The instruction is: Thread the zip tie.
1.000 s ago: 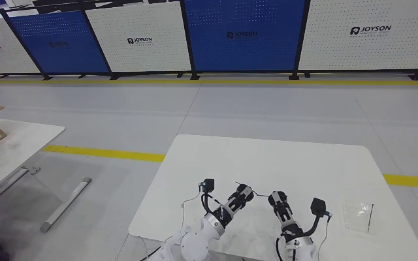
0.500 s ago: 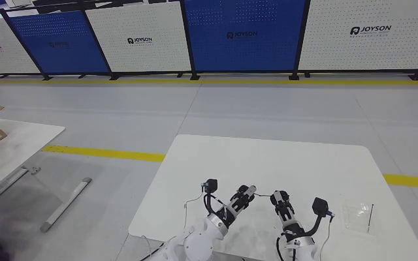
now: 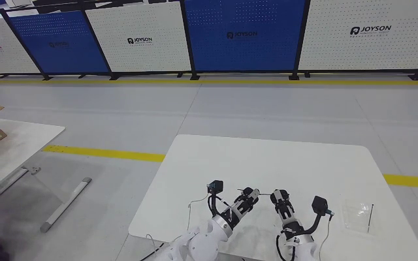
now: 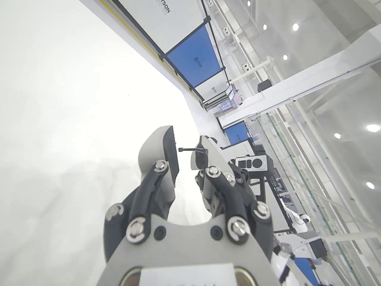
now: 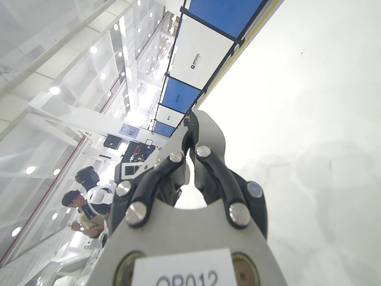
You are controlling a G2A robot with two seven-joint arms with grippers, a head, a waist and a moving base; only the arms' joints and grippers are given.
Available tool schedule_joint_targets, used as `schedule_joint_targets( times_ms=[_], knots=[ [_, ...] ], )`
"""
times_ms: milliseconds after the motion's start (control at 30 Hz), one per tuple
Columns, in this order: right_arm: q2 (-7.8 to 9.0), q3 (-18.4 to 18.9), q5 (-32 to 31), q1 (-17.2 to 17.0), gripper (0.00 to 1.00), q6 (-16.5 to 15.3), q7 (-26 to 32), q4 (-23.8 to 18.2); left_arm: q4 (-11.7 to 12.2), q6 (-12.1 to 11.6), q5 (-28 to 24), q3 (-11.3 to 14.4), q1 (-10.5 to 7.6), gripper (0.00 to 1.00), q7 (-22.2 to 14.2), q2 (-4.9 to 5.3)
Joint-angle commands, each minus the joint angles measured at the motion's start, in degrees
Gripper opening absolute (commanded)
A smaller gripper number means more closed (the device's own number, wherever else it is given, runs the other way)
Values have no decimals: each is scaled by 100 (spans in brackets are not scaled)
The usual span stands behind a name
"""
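Black plastic zip tie [image 4: 192, 149], a thin little strip, is held up over the robot's side of the white table [image 3: 261, 156], sitting between the two claws. The right gripper [image 5: 192, 119] has its fingers pressed tight together. It looks like that's what is pinching the tie, though from that wrist cam the strip is basically hidden between the pads. The left gripper [image 4: 184, 138] is open with a moderate gap and nothing gripped. The free end of the zip tie pokes into that gap: it comes in past one finger pad and reaches toward the other without touching it.

Direction-wise, the long axis runs side to side from one claw to the other, roughly level with the tabletop, and the free end points toward the robot's left. That end has a small blocky bit on it. It might be the head, but it's honestly too small to call.

Step in hand, my guess: this is the lining-up / hand-off part, not threading yet. There's no loop anywhere and nothing is through anything. The next move probably needs the left claw to close squarely on that end. The strip looks thin and bendy, so it'll likely flex away if one pad touches first. After that the two ends have to be brought round to meet. The slot is tiny, so alignment has to be pretty much dead on.
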Motion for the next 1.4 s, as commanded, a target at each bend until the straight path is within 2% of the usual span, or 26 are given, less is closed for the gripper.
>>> schedule_joint_targets(
  times_ms=[0, 100, 167, 467, 933, 1100, 1167, 1200, 1367],
  knots=[
    [-3, 0, -7, 6, 0, -8, 7, 7, 11, 21, -2, 6, -14, 16, 7, -8],
    [-7, 2, -14, 8, 0, -28, 13, 13, 21, 44, -12, 8, -25, 11, 11, -18],
    [-9, 5, -22, 7, 0, -40, 13, 16, 20, 62, -22, 7, -26, 0, 12, -23],
    [-14, 31, -72, -32, 0, -65, 8, -13, 24, 8, 1, 15, -25, 0, 18, -43],
    [-36, -29, -111, 3, 0, -22, 116, 1, -69, -132, 211, -35, 110, 0, -35, -24],
    [-49, -83, -141, 34, 0, -26, 138, 23, -66, -117, 179, -83, 133, 0, -16, -25],
    [-53, -87, -132, 35, 24, -21, 136, 23, -52, -103, 158, -94, 134, 0, -15, -27],
    [-54, -87, -129, 33, 31, -18, 134, 19, -44, -84, 138, -100, 135, 0, -14, -29],
    [-55, -73, -161, -14, 35, -48, 107, -18, 3, 148, -16, -140, 86, 0, -26, -49]
  ],
)
